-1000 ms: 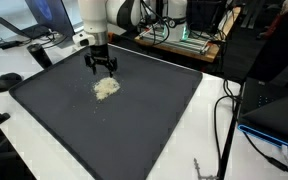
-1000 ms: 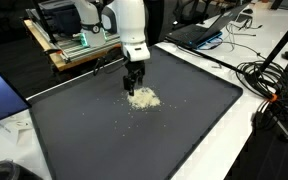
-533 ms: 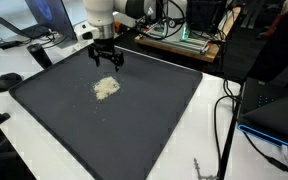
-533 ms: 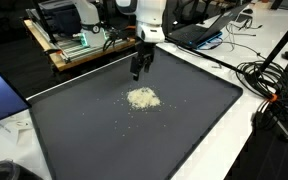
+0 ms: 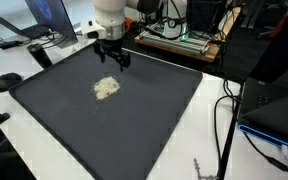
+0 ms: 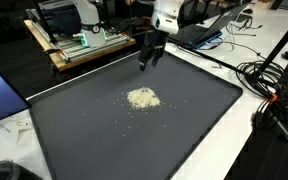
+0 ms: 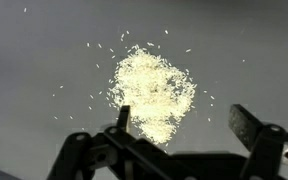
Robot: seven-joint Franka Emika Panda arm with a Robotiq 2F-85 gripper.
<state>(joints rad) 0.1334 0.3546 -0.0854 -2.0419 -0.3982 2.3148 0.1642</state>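
One small pale heap of loose rice-like grains (image 5: 106, 88) is seen left of centre in an exterior view, on the dark grey flat mat (image 5: 149, 125) that is spread over the white tabletop (image 5: 212, 135). The same heap (image 6: 142, 98) is found at mid-frame in an exterior view, w/ a few stray grains just beside it. The black two-finger tool (image 5: 114, 62) is hung above the mat, up-frame of the heap & apart from it, near the mat's far edge. The tool (image 6: 149, 60) is also shown at upper centre in an exterior view. Its jaws are spread wide & nothing is held btwn them.

In the wrist view the heap (image 7: 152, 95) is framed at centre & strays are dotted round it. The tool (image 7: 181, 120) is seen at the bottom edge: one finger at lower centre-left overlaps the heap's lower rim in the pic, the other is at lower right over bare mat.

The step in hand is judged to be a clear hover over the grains. For it to be done well, height should be held so no finger is dragged thru the heap. Moves should be made slow & level, & the heap should be kept centred in the wrist view. Loose grains are judged to be easily scattered by any brush, so contact w/ strays is best avoided.
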